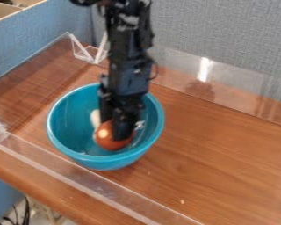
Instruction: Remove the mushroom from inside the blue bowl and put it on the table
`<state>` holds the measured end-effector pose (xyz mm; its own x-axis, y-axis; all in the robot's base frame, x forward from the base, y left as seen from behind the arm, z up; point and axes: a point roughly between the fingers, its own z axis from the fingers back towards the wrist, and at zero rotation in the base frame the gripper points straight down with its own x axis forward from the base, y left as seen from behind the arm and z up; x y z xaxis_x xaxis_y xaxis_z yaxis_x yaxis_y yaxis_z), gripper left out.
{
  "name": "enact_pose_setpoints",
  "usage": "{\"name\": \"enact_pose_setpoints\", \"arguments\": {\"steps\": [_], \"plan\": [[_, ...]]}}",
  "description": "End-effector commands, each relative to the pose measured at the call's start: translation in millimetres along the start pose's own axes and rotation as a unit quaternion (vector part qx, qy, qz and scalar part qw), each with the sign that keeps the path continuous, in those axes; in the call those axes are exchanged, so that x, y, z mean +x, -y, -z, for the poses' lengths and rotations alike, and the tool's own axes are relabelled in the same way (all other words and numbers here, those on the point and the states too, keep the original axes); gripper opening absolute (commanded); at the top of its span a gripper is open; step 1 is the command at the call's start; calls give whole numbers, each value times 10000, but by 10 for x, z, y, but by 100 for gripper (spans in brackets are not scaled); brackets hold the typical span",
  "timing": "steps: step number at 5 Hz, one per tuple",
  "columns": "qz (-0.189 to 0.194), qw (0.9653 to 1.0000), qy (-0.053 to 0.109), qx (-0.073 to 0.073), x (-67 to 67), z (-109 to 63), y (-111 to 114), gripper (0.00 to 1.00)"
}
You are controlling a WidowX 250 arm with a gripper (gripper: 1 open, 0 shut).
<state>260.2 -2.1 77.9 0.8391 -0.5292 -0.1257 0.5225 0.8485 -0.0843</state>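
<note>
One view only, the camera looking down at an angle on a reddish-brown wood-grain desk (213, 158) with clear acrylic barriers (61, 180) along its edges, a grey-blue wall behind

Black robot arm (127, 53) comes down from the top of the frame, pointing straight down over the blue bowl (73, 119). Bowl is large, round, glossy turquoise, sits on the desk left of centre, close to the front barrier

End effector (115, 130) hangs inside the bowl's opening, around rim height, fingers pinching the mushroom (105, 134). Reddish-brown cap shows at the lower left of the fingers, a bit of cream stem shows above it toward the left of the arm, so the mushroom looks tilted rather than upright. Jaws partly closed around it, not spread wide, not pressed fully together

Mushroom is off the bowl's floor, blue interior visible beneath and to the left of it, but it sits within the bowl's outline, not over the bare desk. Exact contact points of the fingers on the mushroom are too blurred to tell

Bowl interior otherwise shows only reflections. Desk surface right of the bowl is bare polished wood with glare from the acrylic wall at the back
</note>
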Motion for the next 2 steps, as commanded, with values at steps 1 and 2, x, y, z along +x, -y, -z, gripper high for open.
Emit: {"name": "enact_pose_setpoints", "arguments": {"steps": [1, 2], "plan": [[209, 9985, 436, 240, 109, -323, -26, 0], [401, 9974, 531, 286, 121, -403, -59, 0]]}}
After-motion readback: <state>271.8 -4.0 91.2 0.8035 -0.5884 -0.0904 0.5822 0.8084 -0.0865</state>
